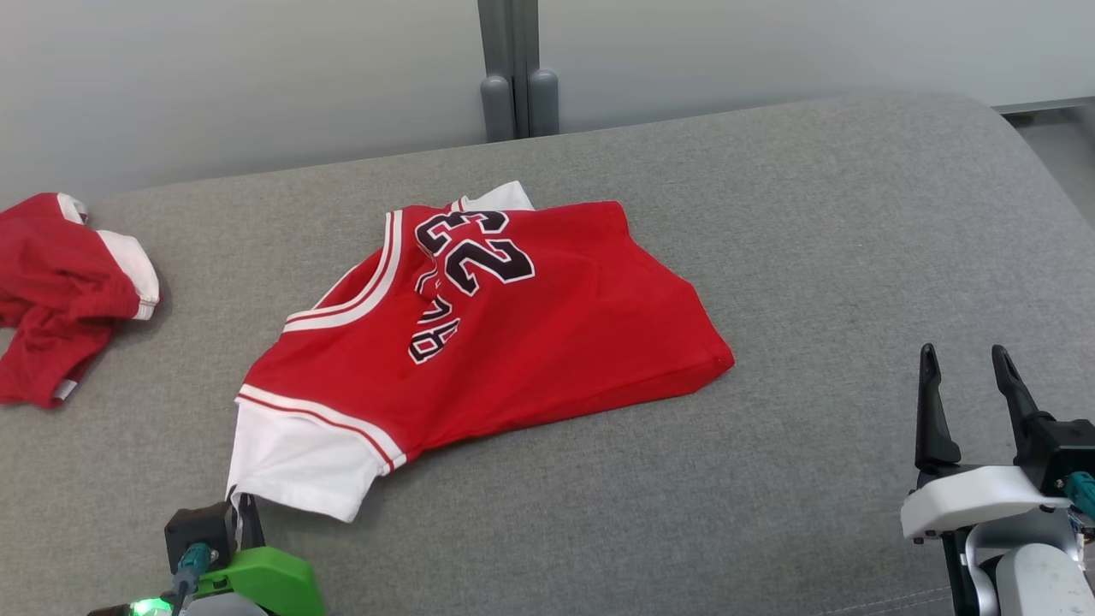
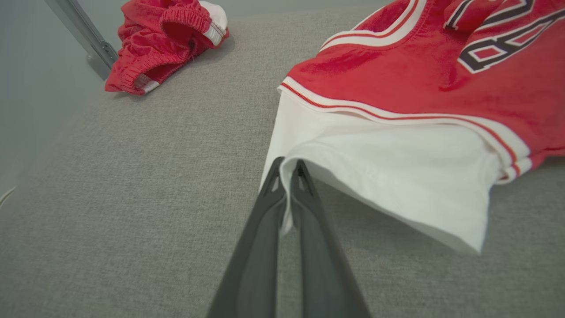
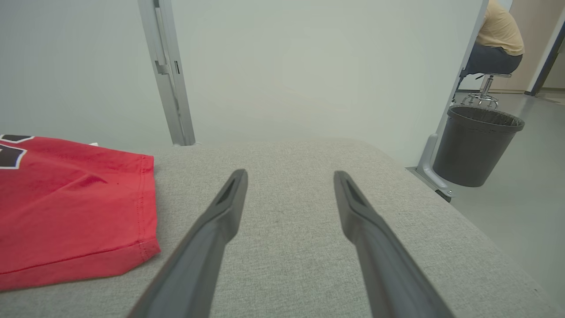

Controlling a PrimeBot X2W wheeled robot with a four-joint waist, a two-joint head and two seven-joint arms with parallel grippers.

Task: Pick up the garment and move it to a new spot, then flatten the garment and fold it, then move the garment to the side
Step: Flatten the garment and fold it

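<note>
The garment (image 1: 496, 325) is a red jersey with white sleeves and the black number 23, lying spread on the grey padded surface (image 1: 813, 257). My left gripper (image 1: 244, 500) is at its near white sleeve (image 2: 384, 176), shut on the sleeve's corner, which is pinched between the two dark fingers (image 2: 265, 212) in the left wrist view. My right gripper (image 1: 967, 364) stands open at the lower right, apart from the jersey, whose red hem (image 3: 79, 212) lies to the left of its spread fingers (image 3: 220, 212).
A second red and white garment (image 1: 60, 291) lies crumpled at the far left of the surface (image 2: 163, 39). A grey post (image 1: 513, 68) stands behind the surface. Off its right edge are a dark bin (image 3: 476, 145) and a seated person (image 3: 499, 39).
</note>
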